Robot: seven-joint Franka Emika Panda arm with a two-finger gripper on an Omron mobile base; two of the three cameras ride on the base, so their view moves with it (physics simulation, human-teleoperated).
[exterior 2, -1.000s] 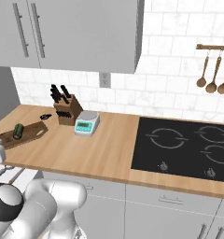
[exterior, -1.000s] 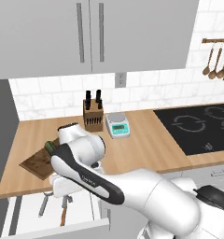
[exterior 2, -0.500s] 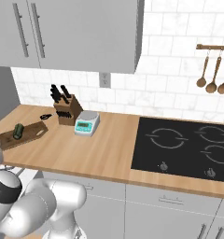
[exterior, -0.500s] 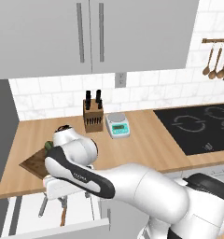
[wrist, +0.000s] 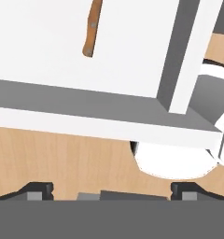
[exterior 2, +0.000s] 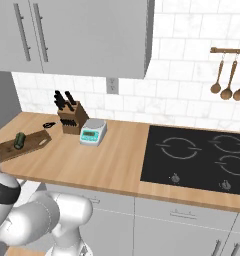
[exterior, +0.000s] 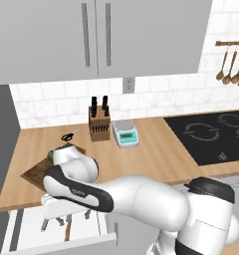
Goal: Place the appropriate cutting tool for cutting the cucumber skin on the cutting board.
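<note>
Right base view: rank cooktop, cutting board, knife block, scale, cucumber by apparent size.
Largest to smallest as they look:
1. cooktop
2. cutting board
3. knife block and scale, which look about alike, so I won't split them
4. cucumber

All sit on the same counter; differing camera distance skews this.

The drawer (wrist: 62,51) lies open from above, holding a brown-handled knife (wrist: 92,29) and a slim grey peeler.

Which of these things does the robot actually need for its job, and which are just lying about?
Needed: slim grey peeler in the open drawer, cucumber, cutting board.
Lying about: brown-handled knife, scissors, knife block, scale, stove, hanging spoons.
</note>
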